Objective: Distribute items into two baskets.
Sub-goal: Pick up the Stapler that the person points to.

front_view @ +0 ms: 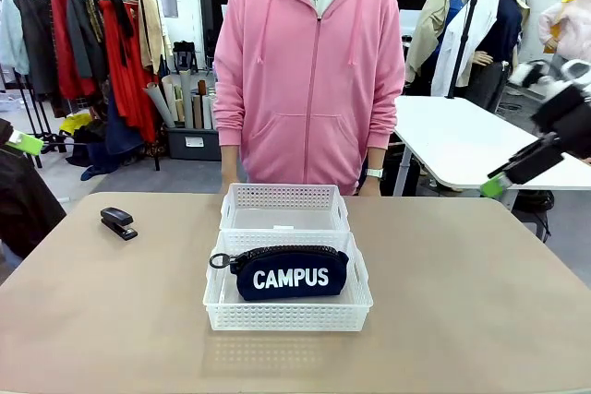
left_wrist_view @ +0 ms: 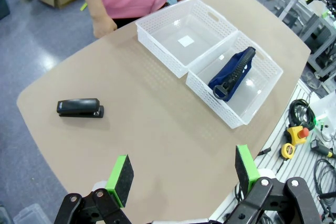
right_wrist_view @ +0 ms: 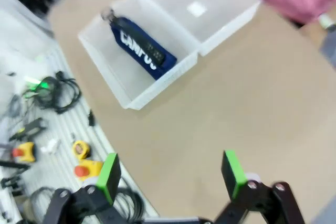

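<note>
Two white lattice baskets stand end to end at the table's middle. The near basket (front_view: 287, 313) (left_wrist_view: 261, 97) (right_wrist_view: 105, 66) holds the navy "CAMPUS" pouch (front_view: 289, 273) (left_wrist_view: 233, 72) (right_wrist_view: 139, 48). The far basket (front_view: 283, 197) (left_wrist_view: 167, 43) (right_wrist_view: 220, 11) has nothing in it but a small label. A black stapler (front_view: 118, 222) (left_wrist_view: 80, 107) lies on the bare table at the left. My left gripper (left_wrist_view: 181, 170) hangs open high over the table's left edge. My right gripper (right_wrist_view: 171, 171) is open above the table's right side, one green pad (front_view: 492, 186) showing at the right in the front view.
A person in a pink hoodie (front_view: 312, 71) stands at the far side, a hand (left_wrist_view: 104, 25) by the table edge. A white table (front_view: 462, 140) stands behind at the right. Cables and tools (left_wrist_view: 296, 140) lie on the floor rack beside the table.
</note>
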